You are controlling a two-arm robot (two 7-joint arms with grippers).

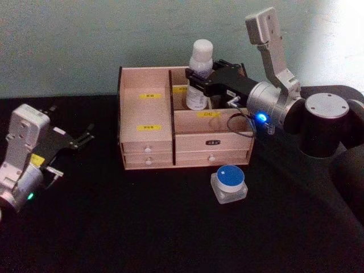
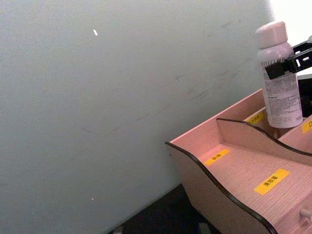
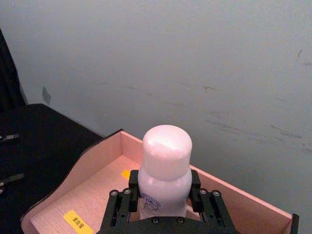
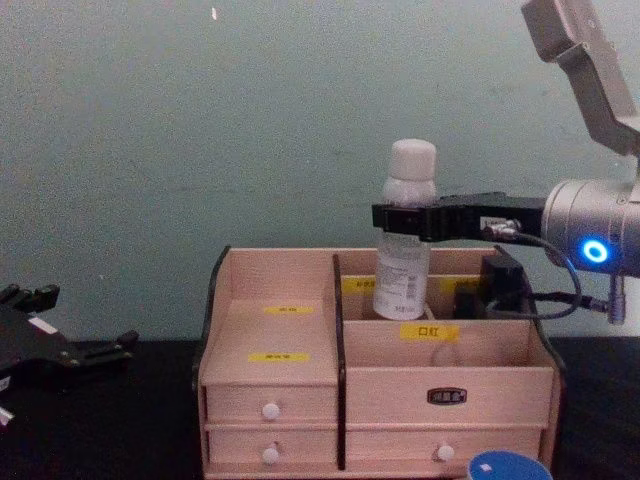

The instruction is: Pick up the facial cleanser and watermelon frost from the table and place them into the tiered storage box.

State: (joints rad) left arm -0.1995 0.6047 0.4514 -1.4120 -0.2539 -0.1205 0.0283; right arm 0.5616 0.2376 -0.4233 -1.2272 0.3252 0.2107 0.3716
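The bottle stands upright with its long axis vertical, over the box's rear right compartment. In the chest view its base is still just above the divider with the yellow label. It does not yet rest on the compartment floor. The right pincer is clenched on it just under the shoulder, reaching in from the right with its fingers level. The coming move therefore looks like a short descent straight down and a release, with little room to either side between the wooden dividers.

The bottle is white, smooth plastic with a domed cap, a narrower neck and a printed label round the body. It will probably stand well if set down plumb, but being tall and narrow it could tip if let go while tilted.

The box is light wood with dark edging, wavy side walls, stepped tiers, yellow labels and drawers with white knobs.

The jar sits on the counter just in front of the box's right drawers. It is squat, with a pale translucent body and a round blue lid. It lies nearer the right arm, and I judge it the next thing to fetch.

The left pincer hangs empty with its fingers spread, well apart to the box's left.
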